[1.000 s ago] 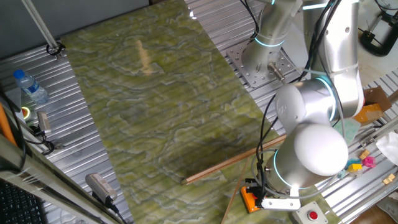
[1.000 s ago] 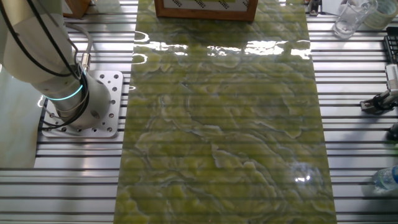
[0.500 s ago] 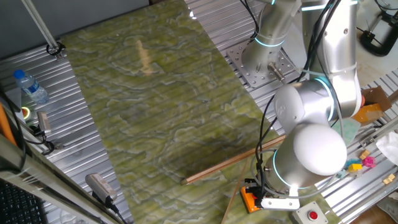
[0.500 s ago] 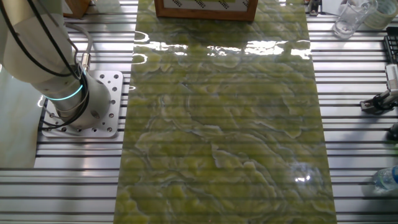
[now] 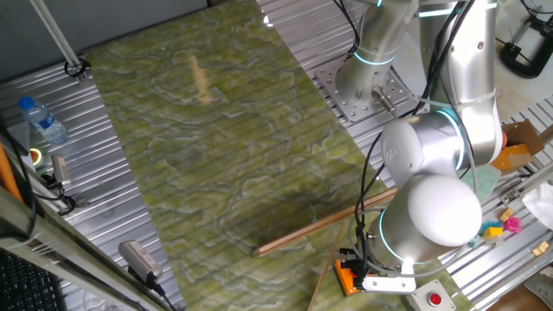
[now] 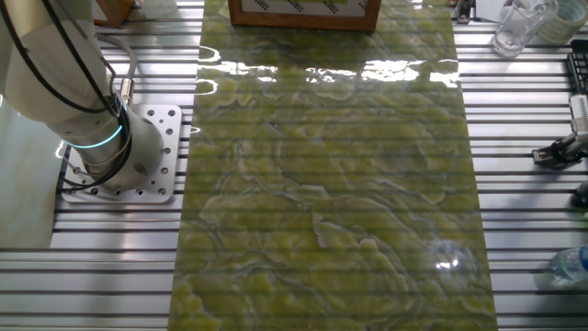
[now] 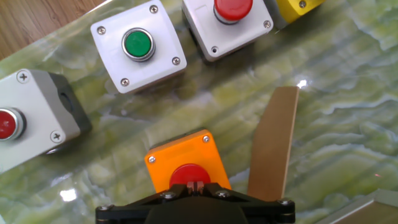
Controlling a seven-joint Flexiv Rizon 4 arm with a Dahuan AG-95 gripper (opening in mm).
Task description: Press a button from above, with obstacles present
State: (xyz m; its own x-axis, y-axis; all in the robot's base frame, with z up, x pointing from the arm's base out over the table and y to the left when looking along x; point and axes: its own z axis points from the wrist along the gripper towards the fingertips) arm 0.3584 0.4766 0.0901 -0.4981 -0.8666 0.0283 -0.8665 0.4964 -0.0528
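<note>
In the hand view the orange box with the red push-cap (image 7: 184,163) lies directly below my gripper (image 7: 196,185). The fingertips are shut together, right over the red cap and seemingly touching it. One light-brown wooden stick (image 7: 273,149) lies just right of the box, not touching it. In one fixed view the orange box (image 5: 346,277) peeks out under the arm's wrist, which hides the fingers. A wooden picture frame stands slanted on the green mat behind the box. A thin stick (image 5: 323,283) runs off to the box's left.
Other button boxes stand beyond the orange one: white with green cap (image 7: 138,45), white-grey with red cap (image 7: 230,15), grey with red cap (image 7: 15,124), a yellow one (image 7: 297,6). A water bottle (image 5: 41,119) and clutter lie off the mat. The arm base (image 6: 106,147) is bolted beside the mat.
</note>
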